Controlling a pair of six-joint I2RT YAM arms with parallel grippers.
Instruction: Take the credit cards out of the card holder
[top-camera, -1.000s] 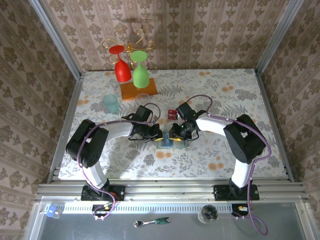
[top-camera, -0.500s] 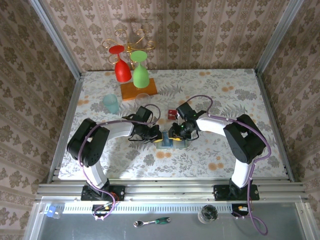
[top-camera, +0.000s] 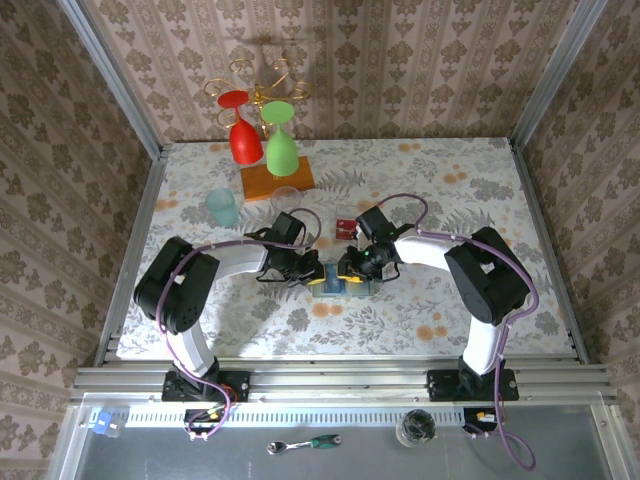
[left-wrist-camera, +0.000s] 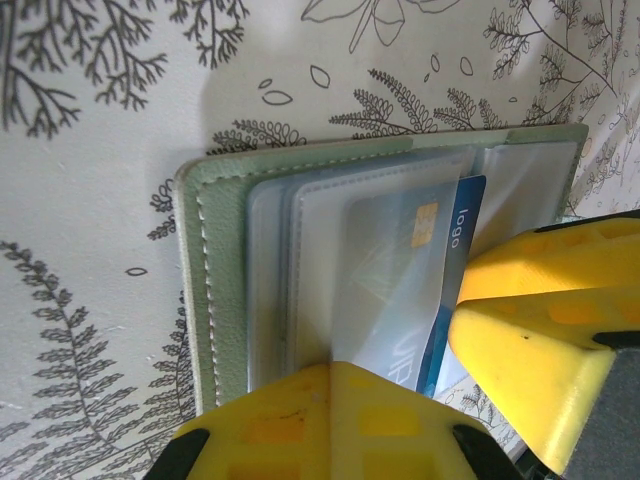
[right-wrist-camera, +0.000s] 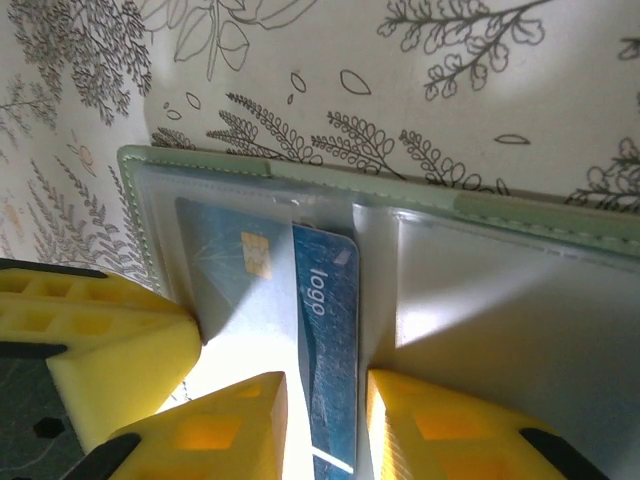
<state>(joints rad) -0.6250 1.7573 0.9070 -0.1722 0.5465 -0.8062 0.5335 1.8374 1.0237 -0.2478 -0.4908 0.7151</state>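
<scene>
- The card holder (left-wrist-camera: 205, 300) lies open in the middle of the top view, between both arms. The blue card (right-wrist-camera: 325, 330) sticks half out of its clear pocket.
- The left gripper (left-wrist-camera: 330, 420) is closed and presses on the holder's page. If it slips, I think the whole holder may come along with the card.
- The right gripper (right-wrist-camera: 325, 415) has its jaws a little apart around the card's free strip. I cannot tell if they really pinch it, so the card may slide away or bend.
- A red card lies just above the holder. The cup (top-camera: 222, 207) and the glasses (top-camera: 281, 150) at upper left are well apart from it and should not be in the way.
</scene>
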